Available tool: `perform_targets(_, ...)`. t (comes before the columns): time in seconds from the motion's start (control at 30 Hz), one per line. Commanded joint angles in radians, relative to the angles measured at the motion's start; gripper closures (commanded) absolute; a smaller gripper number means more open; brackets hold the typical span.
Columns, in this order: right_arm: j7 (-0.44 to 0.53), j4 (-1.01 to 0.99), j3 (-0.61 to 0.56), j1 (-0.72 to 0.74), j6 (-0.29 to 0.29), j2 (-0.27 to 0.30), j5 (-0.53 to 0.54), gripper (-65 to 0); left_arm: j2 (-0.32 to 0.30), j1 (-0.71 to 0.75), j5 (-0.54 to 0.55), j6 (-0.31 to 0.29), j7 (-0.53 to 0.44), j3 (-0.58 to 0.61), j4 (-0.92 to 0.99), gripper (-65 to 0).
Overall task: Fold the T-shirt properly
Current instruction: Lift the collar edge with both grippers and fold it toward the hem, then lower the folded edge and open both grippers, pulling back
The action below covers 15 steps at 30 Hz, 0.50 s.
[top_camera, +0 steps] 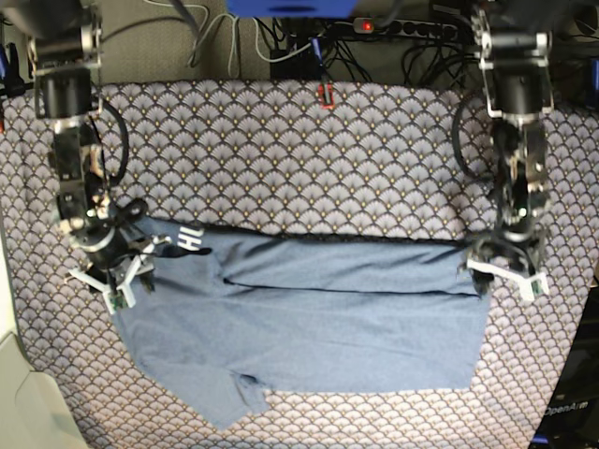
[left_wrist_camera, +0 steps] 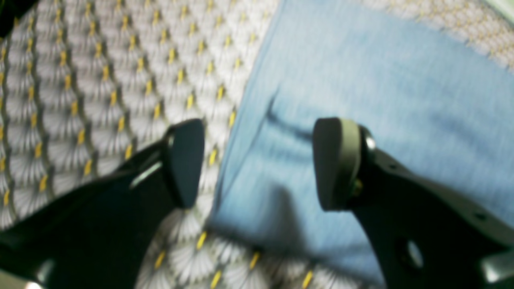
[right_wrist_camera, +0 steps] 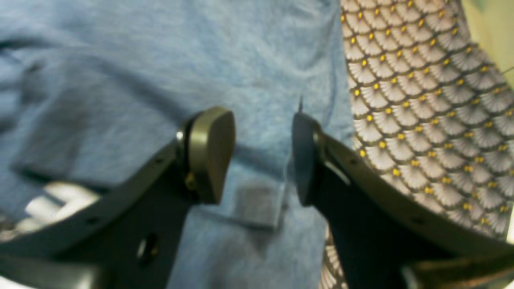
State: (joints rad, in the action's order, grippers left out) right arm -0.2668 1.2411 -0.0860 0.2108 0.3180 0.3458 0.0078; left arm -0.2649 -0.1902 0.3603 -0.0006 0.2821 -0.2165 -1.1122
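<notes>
slate-blue t-shirt (top_camera: 309,327) lies on the patterned table covering (top_camera: 281,150); left gripper (left_wrist_camera: 257,164) and right gripper (right_wrist_camera: 263,156) hover with jaws apart, empty.

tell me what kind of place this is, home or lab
Most likely a robotics lab bench, not a home. Two arms hang over a table covering in a scallop print, a T-shirt is spread on it, and cables with a power strip run along the back edge.

Probably lab, cables (top_camera: 281,42), power strip (top_camera: 402,26)
</notes>
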Motion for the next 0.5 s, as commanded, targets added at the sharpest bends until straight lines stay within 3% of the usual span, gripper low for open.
perform_targets(0.0, 0.005, 0.047, 0.013, -0.003, -0.001, 0.008, 0.010, -28.6, -0.009, -0.013, 0.003, -0.003, -0.030, -0.005, -0.019, -41.9)
perform_targets(0.23, -0.006, 0.133, 0.105, -0.086, -0.001, -0.029, 0.007, -28.6, 0.039, 0.011, 0.003, -0.009, -0.030, -0.108, 0.016, -41.9)
perform_targets(0.47, -0.006, 0.226, 0.174, -0.182, -0.001, -0.035, 0.007, -28.6, 0.046, -0.018, 0.003, -0.011, -0.033, -0.111, 0.128, -41.8)
